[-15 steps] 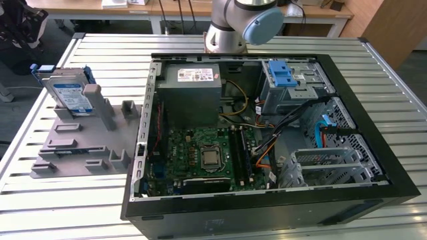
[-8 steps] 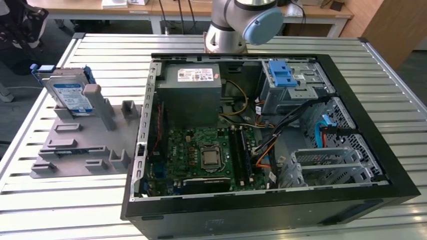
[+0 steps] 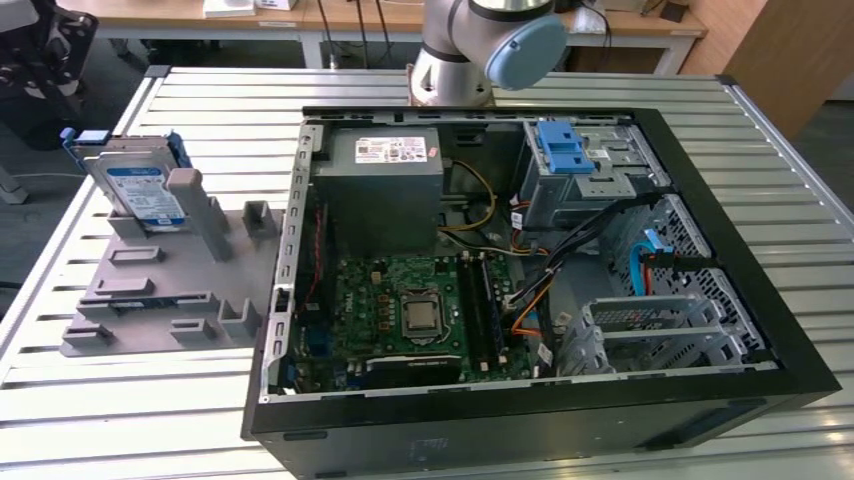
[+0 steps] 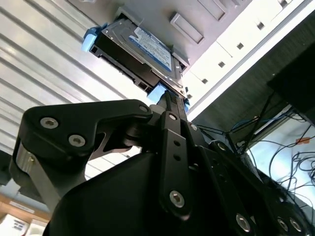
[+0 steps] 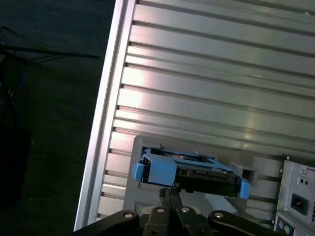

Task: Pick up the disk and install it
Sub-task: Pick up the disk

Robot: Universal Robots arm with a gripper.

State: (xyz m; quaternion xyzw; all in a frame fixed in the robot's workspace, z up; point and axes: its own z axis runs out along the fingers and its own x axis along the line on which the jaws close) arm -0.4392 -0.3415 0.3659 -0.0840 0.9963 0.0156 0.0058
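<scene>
The disk (image 3: 140, 190), a silver-grey drive with a white-and-blue label in a blue carrier, stands on edge in a grey holder (image 3: 174, 290) on the slatted table, at the exterior view's left of the open computer case (image 3: 747, 290). In both wrist views the disk (image 4: 142, 46) (image 5: 192, 172) lies just beyond my gripper. The black fingers of my gripper (image 4: 170, 98) (image 5: 170, 189) meet at their tips with nothing between them, a short gap short of the carrier's blue edge.
Inside the case are a grey power-supply box (image 3: 380, 190), a green motherboard (image 3: 414, 310), loose cables and a metal drive cage (image 3: 594, 175) with a blue latch (image 3: 563, 150). The arm's base (image 3: 467, 50) stands behind the case. The table edge (image 5: 106, 108) drops off near the holder.
</scene>
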